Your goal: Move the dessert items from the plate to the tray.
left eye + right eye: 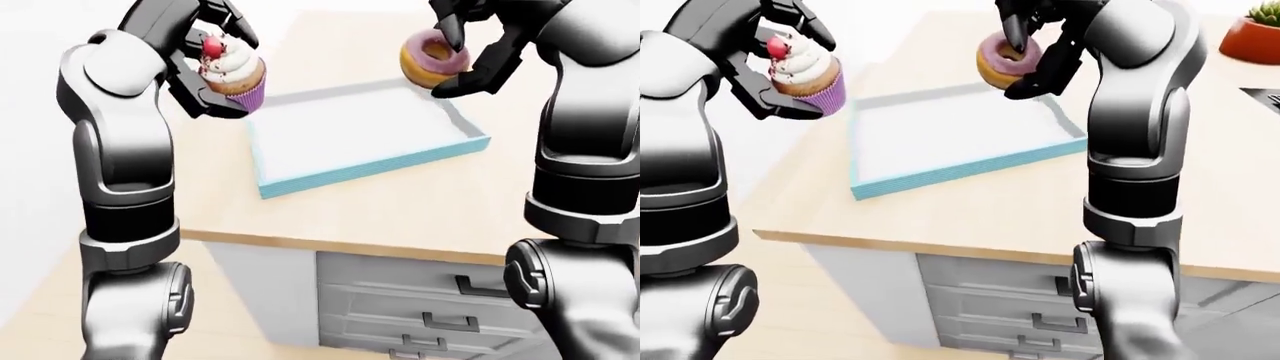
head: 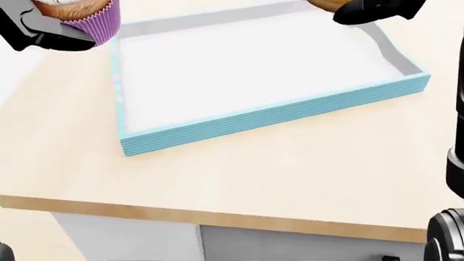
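Observation:
A light-blue tray (image 1: pixel 370 169) with a white floor lies on the wooden counter; it also shows in the head view (image 2: pixel 276 117). My left hand (image 1: pixel 215 64) is shut on a cupcake (image 1: pixel 234 75) with a purple wrapper, white frosting and a cherry, held above the tray's left edge. My right hand (image 1: pixel 470 52) is shut on a pink-iced donut (image 1: pixel 432 58), held above the tray's top right corner. The plate is not in view.
The wooden counter (image 1: pixel 420 217) ends in an edge below the tray, with grey drawers (image 1: pixel 430 300) under it. A red pot with a plant (image 1: pixel 1255 34) stands at the top right of the right-eye view.

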You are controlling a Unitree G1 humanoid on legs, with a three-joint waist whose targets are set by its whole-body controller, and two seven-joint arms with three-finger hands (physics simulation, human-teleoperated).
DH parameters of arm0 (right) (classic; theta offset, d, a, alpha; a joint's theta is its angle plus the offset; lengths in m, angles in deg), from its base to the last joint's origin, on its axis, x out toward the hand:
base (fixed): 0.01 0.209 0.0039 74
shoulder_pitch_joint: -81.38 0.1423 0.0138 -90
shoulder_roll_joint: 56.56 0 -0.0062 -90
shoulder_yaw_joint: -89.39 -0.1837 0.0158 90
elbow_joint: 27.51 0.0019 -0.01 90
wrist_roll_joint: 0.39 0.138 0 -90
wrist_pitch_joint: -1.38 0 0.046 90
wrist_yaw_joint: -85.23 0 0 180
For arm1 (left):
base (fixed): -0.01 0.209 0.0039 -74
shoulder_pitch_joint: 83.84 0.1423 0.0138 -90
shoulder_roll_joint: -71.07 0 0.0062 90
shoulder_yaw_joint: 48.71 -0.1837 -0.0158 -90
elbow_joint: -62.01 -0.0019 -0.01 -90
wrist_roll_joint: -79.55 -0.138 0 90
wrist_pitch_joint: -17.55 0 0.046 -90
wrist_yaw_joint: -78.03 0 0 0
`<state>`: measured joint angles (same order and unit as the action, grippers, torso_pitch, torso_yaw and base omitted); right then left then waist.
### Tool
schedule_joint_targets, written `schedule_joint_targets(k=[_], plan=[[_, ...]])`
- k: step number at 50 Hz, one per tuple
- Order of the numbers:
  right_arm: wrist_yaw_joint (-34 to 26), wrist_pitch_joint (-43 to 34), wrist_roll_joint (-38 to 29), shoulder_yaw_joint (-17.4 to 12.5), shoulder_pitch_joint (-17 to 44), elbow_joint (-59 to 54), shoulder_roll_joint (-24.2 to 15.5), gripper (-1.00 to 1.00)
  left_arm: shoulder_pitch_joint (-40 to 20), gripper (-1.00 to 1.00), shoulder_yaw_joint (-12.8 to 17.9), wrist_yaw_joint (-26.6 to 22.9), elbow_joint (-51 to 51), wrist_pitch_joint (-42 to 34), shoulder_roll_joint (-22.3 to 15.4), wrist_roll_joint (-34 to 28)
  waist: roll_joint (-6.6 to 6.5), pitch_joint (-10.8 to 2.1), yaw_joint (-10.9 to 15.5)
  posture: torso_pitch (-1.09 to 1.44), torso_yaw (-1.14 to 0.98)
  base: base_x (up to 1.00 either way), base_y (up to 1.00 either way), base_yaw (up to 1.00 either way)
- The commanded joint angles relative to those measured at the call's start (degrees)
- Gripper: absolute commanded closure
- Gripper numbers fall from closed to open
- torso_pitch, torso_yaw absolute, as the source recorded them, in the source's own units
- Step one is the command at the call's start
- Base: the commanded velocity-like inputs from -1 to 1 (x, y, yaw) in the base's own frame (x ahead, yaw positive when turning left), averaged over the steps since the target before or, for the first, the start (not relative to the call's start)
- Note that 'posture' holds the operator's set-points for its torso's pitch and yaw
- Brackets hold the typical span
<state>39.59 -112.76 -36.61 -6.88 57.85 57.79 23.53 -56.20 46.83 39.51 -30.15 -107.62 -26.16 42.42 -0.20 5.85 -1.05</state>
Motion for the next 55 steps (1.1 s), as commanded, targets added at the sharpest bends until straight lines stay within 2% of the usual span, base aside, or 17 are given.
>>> schedule_joint_targets(k=[1, 3, 4, 7, 10, 13, 16, 19, 21, 22, 24, 29, 32, 34, 35, 44, 55], plan=[[0.6, 0.5, 0.0, -0.4, 1.6, 0.7, -0.4, 1.0, -2.1, 1.0, 0.5, 0.4, 1.0, 0.5, -0.7, -0.2, -0.45, -1.59, -0.2, 0.0, 0.0, 0.0, 0.0, 0.0], [0.6, 0.1, -0.1, -0.4, 1.8, 0.6, -0.5, 1.0, -2.2, 1.0, 0.4, 0.5, 0.8, 0.6, -0.4, -0.2, -3.3, -3.04, -1.0, 0.0, 0.0, 0.0, 0.0, 0.0], [0.6, 0.1, -0.1, -0.4, 1.8, 0.5, -0.6, 1.0, -2.2, 1.0, 0.3, 0.5, 0.9, 0.6, -0.4, -0.3, -2.16, -3.93, -0.3, 0.0, 0.0, 0.0, -0.29, 0.0], [0.7, 0.2, -0.1, -0.4, 1.7, 0.4, -0.7, 1.0, -2.3, 1.0, 0.3, 0.4, 0.8, 0.7, -0.4, -0.5, -4.25, -5.59, 0.2, 0.0, 0.0, 0.1, -0.52, 0.0], [1.0, 0.6, 0.1, -0.4, 1.7, 0.0, -0.6, 1.0, -2.4, 1.0, 0.4, 0.5, 0.5, 1.0, -0.4, -0.5, -3.66, -3.66, 0.9, 0.0, 0.0, 0.4, -0.6, 0.0], [1.0, 0.7, 0.1, -0.3, 1.6, 0.1, -0.5, 1.0, -2.4, 1.0, 0.4, 0.5, 0.5, 1.0, -0.4, -0.5, -3.07, -3.75, 1.4, 0.0, 0.0, 0.42, -0.55, 0.0], [0.6, 0.3, 0.0, -0.3, 1.6, 0.6, -0.5, 1.0, -2.2, 1.0, 0.5, 0.6, 0.4, 1.2, -0.4, -0.4, -1.82, -3.49, 2.0, 0.0, 0.0, 0.35, -0.37, 0.0], [0.6, 0.0, 0.2, -0.3, 1.7, 0.4, -0.3, 1.0, -2.2, 1.0, 0.5, 0.6, 0.2, 1.3, -0.5, -0.4, 0.0, -5.35, 0.7, 0.0, 0.0, 0.06, -0.2, -0.22], [0.4, -0.2, 0.2, -0.3, 1.7, 0.5, -0.3, 1.0, -2.6, 1.0, 0.5, 0.5, 0.0, 1.3, -0.6, -0.4, 5.1, -5.01, 0.5, 0.0, 0.0, 0.0, 0.0, -0.93], [0.5, -0.1, 0.2, -0.3, 1.7, 0.4, -0.4, 1.0, -2.8, 1.0, 0.5, 0.4, 0.1, 1.1, -0.7, -0.4, 5.26, -5.32, -0.1, 0.0, 0.0, 0.0, 0.0, -1.0], [0.7, 0.3, 0.2, -0.2, 2.0, -0.1, -0.5, 0.99, -3.0, 1.0, 0.5, 0.3, 0.0, 1.2, -0.7, -0.5, 3.99, -3.15, 1.4, 0.0, 0.0, 0.0, 0.0, -0.38], [0.2, 1.0, 0.0, -0.2, 2.0, 0.2, -0.8, 1.0, -3.2, 1.0, 0.4, 0.0, 0.1, 1.1, -0.8, -0.6, 1.97, -1.76, 0.4, 0.0, 0.0, 0.0, 0.0, 0.0], [-0.1, 1.0, 0.0, -0.1, 2.2, 0.3, -0.7, 1.0, -3.4, 1.0, 0.5, -0.2, 0.0, 1.1, -1.0, -0.7, 0.52, -1.97, -0.1, 0.0, 0.0, 0.0, 0.0, 0.0], [-0.3, 1.0, -0.2, -0.1, 2.3, 0.2, -0.7, 0.99, -3.4, 1.0, 0.5, -0.3, 0.0, 1.1, -1.0, -0.7, -1.89, -3.07, -0.7, 0.0, 0.0, 0.0, 0.0, 0.0], [-0.4, 1.0, -0.2, -0.1, 2.4, 0.2, -0.7, 1.0, -3.4, 1.0, 0.5, -0.2, 0.1, 1.2, -0.9, -0.7, -0.88, -2.98, -0.9, 0.0, 0.0, 0.0, 0.0, 0.0], [-0.6, 0.9, 0.0, -0.3, 2.7, 0.3, -0.9, 1.0, -4.0, 1.0, -0.6, 0.3, -0.7, 1.6, 0.9, -1.5, 0.82, -4.23, 0.5, 0.0, 0.0, 0.0, 0.0, 0.0], [-0.5, 1.3, 0.0, -0.2, 2.6, -0.1, -0.8, 1.0, -2.2, 1.0, -2.1, 0.3, -0.9, 2.6, 3.9, -3.1, 0.81, -4.26, 1.1, 0.0, 0.0, 0.0, 0.0, 0.0]])
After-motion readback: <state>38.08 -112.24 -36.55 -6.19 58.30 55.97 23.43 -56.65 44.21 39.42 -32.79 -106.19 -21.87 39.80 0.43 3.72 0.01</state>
